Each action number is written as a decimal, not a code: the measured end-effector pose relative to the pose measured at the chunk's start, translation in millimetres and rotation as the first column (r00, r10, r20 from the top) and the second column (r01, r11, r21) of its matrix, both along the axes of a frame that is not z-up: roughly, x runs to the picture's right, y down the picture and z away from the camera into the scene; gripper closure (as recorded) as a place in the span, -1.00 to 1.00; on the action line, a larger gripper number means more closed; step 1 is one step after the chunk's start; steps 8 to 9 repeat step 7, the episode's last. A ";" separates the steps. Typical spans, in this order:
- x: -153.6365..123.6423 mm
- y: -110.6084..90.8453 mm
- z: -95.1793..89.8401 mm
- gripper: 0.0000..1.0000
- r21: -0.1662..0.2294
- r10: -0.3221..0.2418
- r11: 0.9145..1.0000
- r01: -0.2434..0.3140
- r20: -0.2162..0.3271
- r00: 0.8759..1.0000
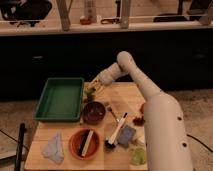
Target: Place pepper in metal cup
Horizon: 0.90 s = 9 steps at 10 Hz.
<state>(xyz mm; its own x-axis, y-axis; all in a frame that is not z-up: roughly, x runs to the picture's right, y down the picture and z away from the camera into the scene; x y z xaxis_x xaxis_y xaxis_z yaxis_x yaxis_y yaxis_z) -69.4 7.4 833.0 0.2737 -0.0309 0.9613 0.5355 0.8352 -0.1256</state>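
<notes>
From where I stood, the one white arm [150, 100] reached across the wooden table [120, 92], its gripper [93, 88] raised above the far edge beside the single green tray [60, 97]. Something green, likely the pepper [90, 91], sat at its tip; I could not tell how the jaws stood. Two bowls were there: one maroon bowl [93, 112], one orange bowl [84, 143]. One blue cloth [53, 148] lay near the front.

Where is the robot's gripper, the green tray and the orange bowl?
gripper [93, 89]: camera view, at the arm's end, beside the tray's far right corner.
green tray [46, 97]: camera view, on its left wall.
orange bowl [74, 142]: camera view, on its left rim.
</notes>
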 end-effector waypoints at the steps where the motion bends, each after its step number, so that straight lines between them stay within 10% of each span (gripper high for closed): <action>1: -2.9 0.5 0.2 1.00 -0.009 0.007 1.000 -0.007 0.006 1.000; 9: -10.1 2.9 3.7 1.00 -0.086 0.054 0.995 -0.049 0.049 0.997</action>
